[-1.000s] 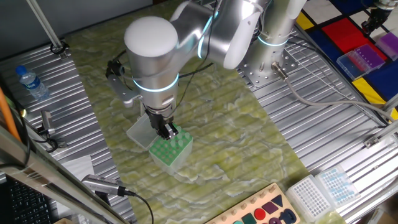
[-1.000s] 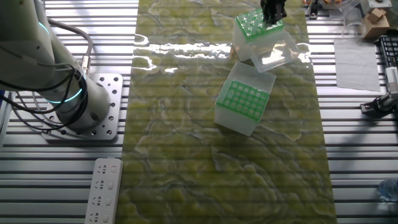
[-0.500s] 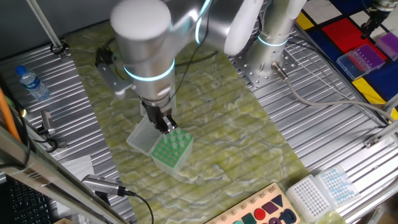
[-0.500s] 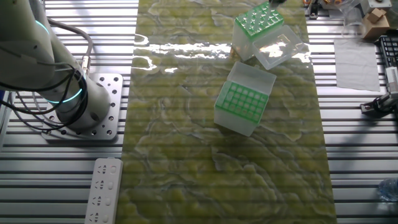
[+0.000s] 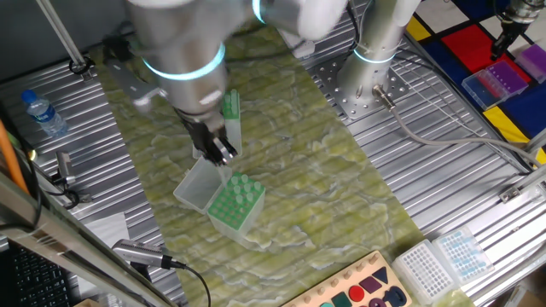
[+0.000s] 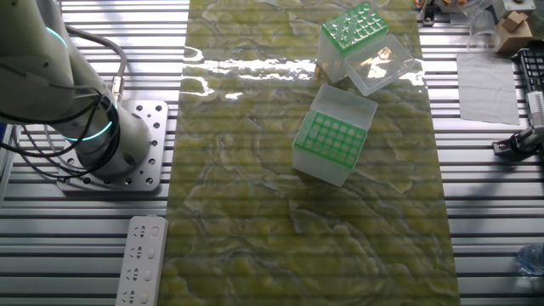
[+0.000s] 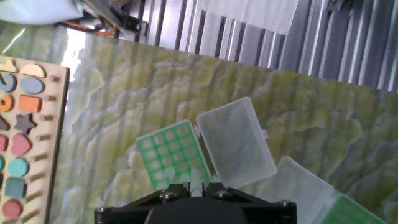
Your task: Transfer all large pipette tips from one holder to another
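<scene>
Raised since a second ago, the hand (image 5: 223, 153) is now seen clear above the near holder (image 5: 233, 203), where earlier its fingers were down among the green grid's holes. In the hand view a pale, translucent large pipette tip (image 7: 196, 182) is seen pinched between the fingers, its narrow end pointing down toward the green grid of that holder (image 7: 171, 154) — the hand is clenched on it. The holder's clear lid (image 7: 236, 144) lies hinged open just beside the grid. Farther off on the green-marbled desk (image 6: 255, 212), the second holder (image 6: 332, 138) is seen with its own lid open, well apart from the hand. Several further tips remain in the near holder's grid.
</scene>
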